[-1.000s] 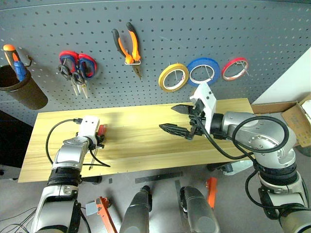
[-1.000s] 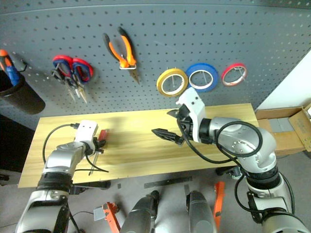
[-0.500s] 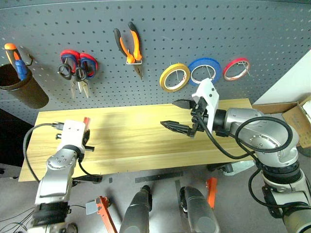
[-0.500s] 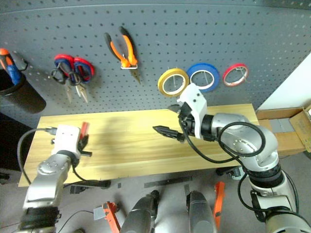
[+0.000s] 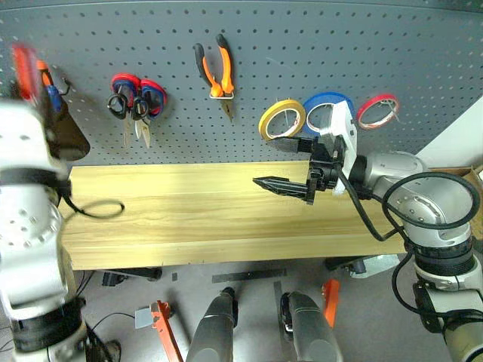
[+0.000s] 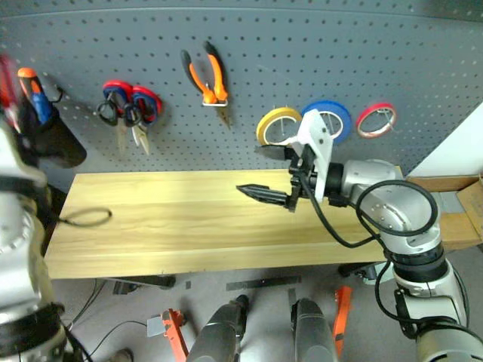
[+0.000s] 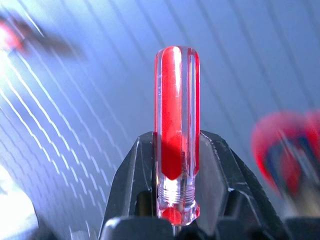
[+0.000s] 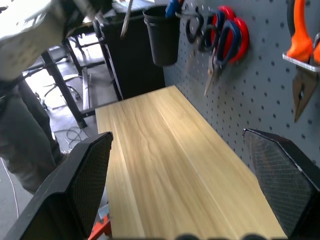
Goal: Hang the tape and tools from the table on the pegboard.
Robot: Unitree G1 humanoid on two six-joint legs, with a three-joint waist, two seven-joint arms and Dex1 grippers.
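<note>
My left gripper (image 7: 176,141) is shut on the slim red-handle screwdriver (image 7: 176,125), handle end up. It is raised at the far left of the pegboard (image 5: 302,45), where the red handle (image 5: 23,66) shows blurred beside the black cup. The pliers (image 5: 215,72), the small black-handle scissors (image 5: 123,107) and the yellow tape (image 5: 281,119) hang on the board. My right gripper (image 5: 273,162) stands open over the table (image 5: 189,211), pointing left, with nothing between its fingers (image 8: 80,190).
A black cup (image 5: 66,136) on the pegboard holds an orange-and-blue screwdriver (image 5: 47,87). Red-and-blue scissors (image 5: 145,89) hang with the black pair. A blue roll (image 5: 326,105) and a thin red roll (image 5: 377,110) hang right of the yellow tape. A cable loop (image 5: 94,209) hangs over the table's left end.
My left arm has swung the screwdriver up from just above the table to the pegboard's upper left. The right gripper rose slightly and stayed open. The pegboard and table have shifted.
</note>
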